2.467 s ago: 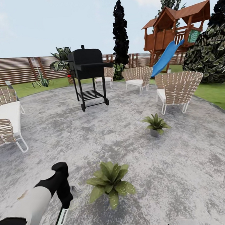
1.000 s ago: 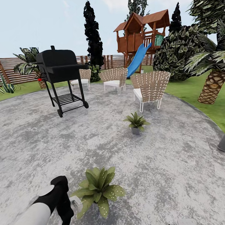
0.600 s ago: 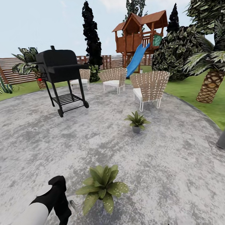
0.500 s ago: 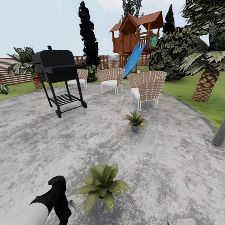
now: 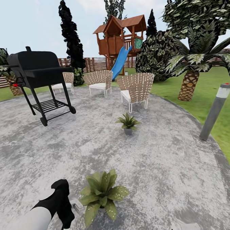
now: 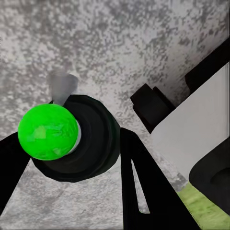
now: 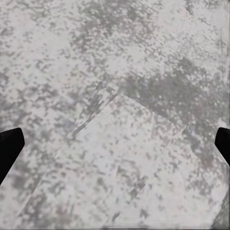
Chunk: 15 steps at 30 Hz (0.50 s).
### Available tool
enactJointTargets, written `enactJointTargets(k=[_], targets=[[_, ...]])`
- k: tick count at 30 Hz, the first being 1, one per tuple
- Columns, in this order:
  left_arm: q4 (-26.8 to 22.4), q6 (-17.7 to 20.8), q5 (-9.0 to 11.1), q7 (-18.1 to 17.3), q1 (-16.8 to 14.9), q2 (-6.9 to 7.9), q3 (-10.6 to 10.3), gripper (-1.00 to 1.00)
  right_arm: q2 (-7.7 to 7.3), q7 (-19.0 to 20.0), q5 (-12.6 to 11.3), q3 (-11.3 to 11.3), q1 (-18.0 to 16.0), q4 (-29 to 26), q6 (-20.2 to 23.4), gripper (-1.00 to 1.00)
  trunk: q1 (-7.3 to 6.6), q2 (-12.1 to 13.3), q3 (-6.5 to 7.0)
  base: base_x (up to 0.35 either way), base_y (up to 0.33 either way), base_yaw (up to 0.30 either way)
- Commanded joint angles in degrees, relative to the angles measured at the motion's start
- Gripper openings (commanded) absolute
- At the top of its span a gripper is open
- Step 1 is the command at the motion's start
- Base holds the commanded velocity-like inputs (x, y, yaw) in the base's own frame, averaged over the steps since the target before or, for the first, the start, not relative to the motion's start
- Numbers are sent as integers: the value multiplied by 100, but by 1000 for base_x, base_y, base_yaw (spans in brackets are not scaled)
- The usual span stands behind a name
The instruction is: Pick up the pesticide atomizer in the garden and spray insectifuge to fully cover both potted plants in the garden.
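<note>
Head view is showing the left gripper (image 5: 63,213) hanging just beside the near potted plant (image 5: 102,194), a low rosette of broad pointed green leaves standing on the round grey mottled paved area (image 5: 172,166). Left wrist view is showing its black fingers (image 6: 139,187) clamping a dark round bottle with a bright green top (image 6: 67,139), which I am judging to be the pesticide atomizer; so the pick-up is looking done. White specks are showing clearly on several of the near plant's leaves, so spraying there has seemingly at least begun. The far potted plant (image 5: 128,122), another green rosette in a small grey pot, is standing well beyond the near one, toward a woven wicker chair (image 5: 135,90), and is looking untreated. Right wrist view is showing the right gripper's dark fingertips (image 7: 9,146) spread wide apart over bare paving, holding nothing.
</note>
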Motion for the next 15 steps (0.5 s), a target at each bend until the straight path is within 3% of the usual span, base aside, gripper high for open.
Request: enactJointTargets(k=[1,3,6,11,12,15], targets=[[-11,59,-23,-43,0,-18,-15,-100,2,-24,-25,47,-4,5,-14,100,-1,-2,-5,14,13,-167],[-10,54,-23,24,32,-73,-10,-100,3,-30,-24,47,-4,5,-11,100,-1,-2,-5,5,4,-56],[-4,35,-17,207,59,-35,9,-100,1,-31,-24,47,-4,5,-13,100,-1,-2,-5,1,1,-14],[19,-632,-11,372,77,42,25,-100,-25,-25,-16,47,-4,5,-15,100,-1,-2,-5,0,0,-1],[19,-726,-10,441,78,39,222,-100,-27,-29,-15,51,-4,5,-11,100,-1,-2,-5,0,0,0],[9,-758,-14,463,71,3,516,-100,-28,-29,-15,50,-4,5,-8,100,-1,-2,-5,-2,0,0]])
